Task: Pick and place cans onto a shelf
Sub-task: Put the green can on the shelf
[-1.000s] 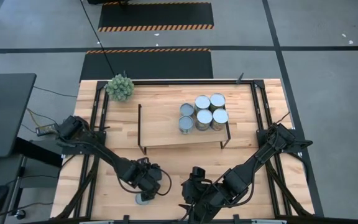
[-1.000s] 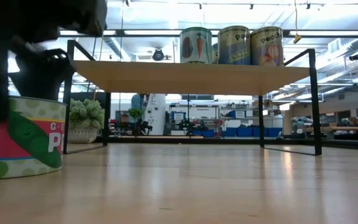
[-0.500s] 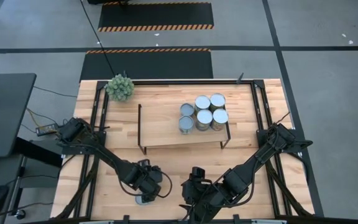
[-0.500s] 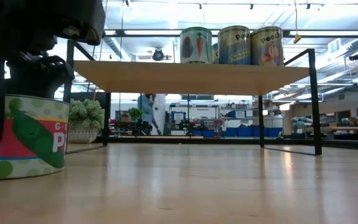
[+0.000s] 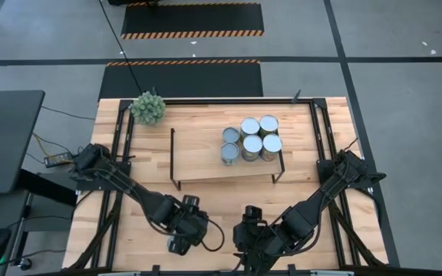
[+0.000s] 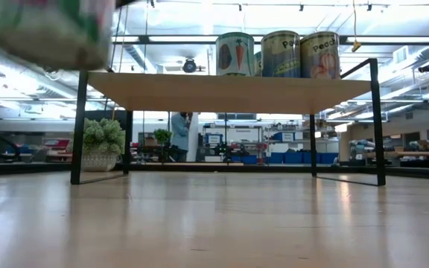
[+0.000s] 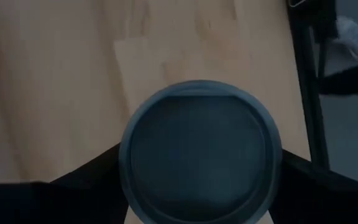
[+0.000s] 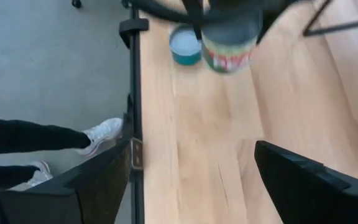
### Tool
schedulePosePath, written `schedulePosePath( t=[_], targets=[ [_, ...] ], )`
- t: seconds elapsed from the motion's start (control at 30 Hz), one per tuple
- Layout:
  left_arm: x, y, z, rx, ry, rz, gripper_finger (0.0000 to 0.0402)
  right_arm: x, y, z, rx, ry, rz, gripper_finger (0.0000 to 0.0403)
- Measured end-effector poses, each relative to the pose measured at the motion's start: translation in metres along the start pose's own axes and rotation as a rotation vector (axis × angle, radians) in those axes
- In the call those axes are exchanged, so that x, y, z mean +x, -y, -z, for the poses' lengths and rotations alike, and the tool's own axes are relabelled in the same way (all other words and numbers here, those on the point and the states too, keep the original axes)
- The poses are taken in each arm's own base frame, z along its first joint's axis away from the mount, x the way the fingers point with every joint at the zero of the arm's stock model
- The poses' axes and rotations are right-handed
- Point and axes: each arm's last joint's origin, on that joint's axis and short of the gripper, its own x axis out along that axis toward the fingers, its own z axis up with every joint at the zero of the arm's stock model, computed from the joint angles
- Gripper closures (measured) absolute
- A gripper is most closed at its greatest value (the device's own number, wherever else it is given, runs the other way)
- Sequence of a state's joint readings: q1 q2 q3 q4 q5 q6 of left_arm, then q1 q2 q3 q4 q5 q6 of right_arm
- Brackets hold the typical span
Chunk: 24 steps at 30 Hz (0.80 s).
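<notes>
With the left gripper [image 7: 197,205] clamped on a can [image 7: 201,151] lifted off the table's near edge, it should carry it level to bare shelf [image 5: 198,153] beside the six cans [image 5: 250,139]; the right gripper [image 8: 191,180] waits open.
</notes>
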State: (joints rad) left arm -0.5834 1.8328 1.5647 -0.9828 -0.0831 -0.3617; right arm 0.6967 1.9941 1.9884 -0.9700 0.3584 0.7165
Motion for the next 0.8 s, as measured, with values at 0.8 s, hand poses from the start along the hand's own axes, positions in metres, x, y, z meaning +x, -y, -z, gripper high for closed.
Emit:
schedulePosePath(
  t=[0.8],
  targets=[
    [-0.109,-0.150,-0.017,0.342,0.059,-0.164,0.0115,-0.066,0.033,-0.002,0.054,0.070,0.173,0.0056]
  ],
)
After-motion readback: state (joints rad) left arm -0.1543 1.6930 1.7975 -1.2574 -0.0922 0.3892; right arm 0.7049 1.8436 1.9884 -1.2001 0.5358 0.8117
